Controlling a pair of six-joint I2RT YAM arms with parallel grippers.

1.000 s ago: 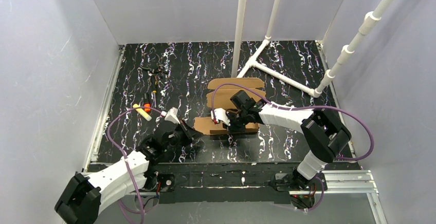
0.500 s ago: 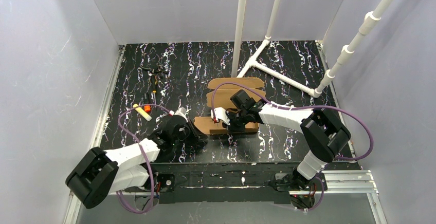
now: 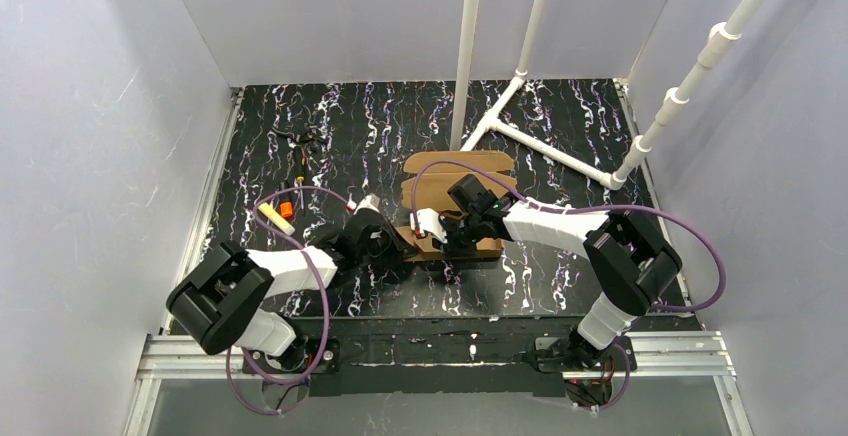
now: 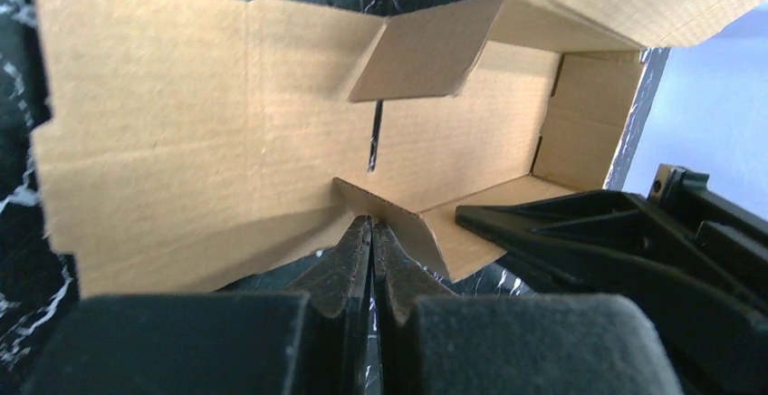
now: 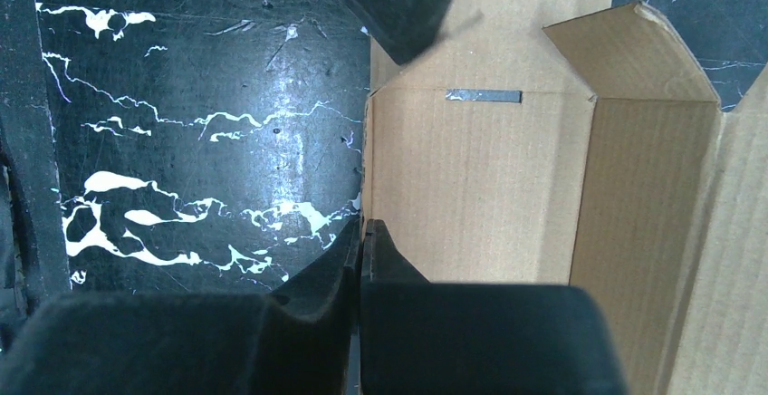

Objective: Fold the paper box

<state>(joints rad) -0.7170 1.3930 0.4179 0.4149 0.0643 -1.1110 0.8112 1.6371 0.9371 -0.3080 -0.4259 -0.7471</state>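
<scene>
Partly folded plain paper box [image 3: 460, 164], right end effector [image 5: 362, 226] pinching its wall

Pinches the front wall edge of the open paper box [image 5: 480, 178] with the right pincer [image 5: 361, 228], beside black, white-streaked tabletop [image 5: 199, 69].

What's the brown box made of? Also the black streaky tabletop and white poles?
Brown flapped box: corrugated cardboard, matte, unprinted; fine flute ribbing shows. Black white-streaked tabletop: unclear, perhaps marble-look laminate; slight sheen, fine scratches. White poles: likely PVC pipe; smooth, with tee and sleeve fittings.
</scene>
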